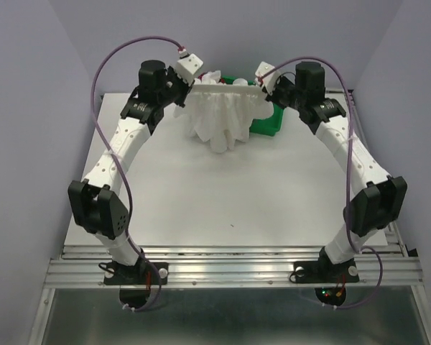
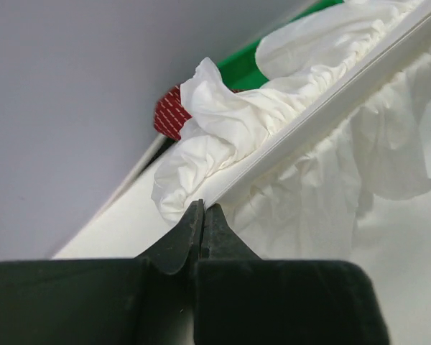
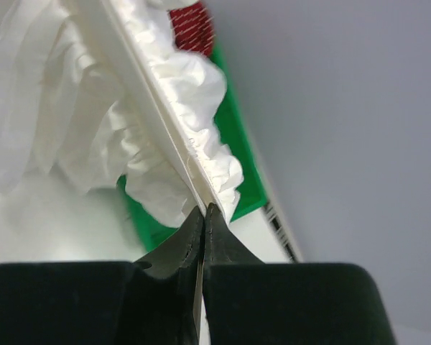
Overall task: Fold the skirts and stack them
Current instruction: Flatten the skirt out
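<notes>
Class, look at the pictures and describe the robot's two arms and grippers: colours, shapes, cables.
Both the left arm and right arm have white links joined by chunky black joint housings. A thin purple cable loops along each. The left gripper and right gripper have black, tapering fingers.

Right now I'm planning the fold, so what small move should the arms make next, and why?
Probably carry the white skirt toward the near edge and lay it flat on the table: the left gripper and right gripper are shut on its taut waistband, and it hangs bunched by the green tray.
</notes>
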You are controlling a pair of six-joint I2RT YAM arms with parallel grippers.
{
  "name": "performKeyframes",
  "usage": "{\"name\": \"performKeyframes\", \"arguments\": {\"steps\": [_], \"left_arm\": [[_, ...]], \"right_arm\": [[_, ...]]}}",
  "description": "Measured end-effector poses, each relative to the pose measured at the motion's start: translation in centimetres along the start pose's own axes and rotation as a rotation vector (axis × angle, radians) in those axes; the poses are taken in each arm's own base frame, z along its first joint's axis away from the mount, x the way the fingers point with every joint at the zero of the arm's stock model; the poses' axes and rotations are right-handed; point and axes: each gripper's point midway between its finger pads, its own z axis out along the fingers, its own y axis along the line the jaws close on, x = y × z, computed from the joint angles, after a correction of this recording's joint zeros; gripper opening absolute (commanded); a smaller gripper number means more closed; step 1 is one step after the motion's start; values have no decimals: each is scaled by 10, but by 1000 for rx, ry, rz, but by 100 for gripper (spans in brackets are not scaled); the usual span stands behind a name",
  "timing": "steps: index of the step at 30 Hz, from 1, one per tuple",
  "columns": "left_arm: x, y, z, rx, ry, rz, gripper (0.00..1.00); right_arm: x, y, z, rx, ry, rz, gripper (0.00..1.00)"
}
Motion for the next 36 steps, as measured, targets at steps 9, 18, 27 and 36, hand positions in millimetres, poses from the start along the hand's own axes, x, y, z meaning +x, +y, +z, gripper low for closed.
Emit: {"name": "performKeyframes", "arguments": {"steps": [9,18,27,36], "left_arm": [[175,-118,-64,299,256,-4,0],[210,-195,-143,514,217,188,0],[223,-266,-201,744,182,470,59],[192,-256,-217,690,145,470,40]], "right_arm": [[106,201,-58,-414,139,-36,1],[96,239,-115,-540,66,-86,32],[115,287,-178,-687,73,-222,91],[102,253,-171,-541,146,-110,66]]}}
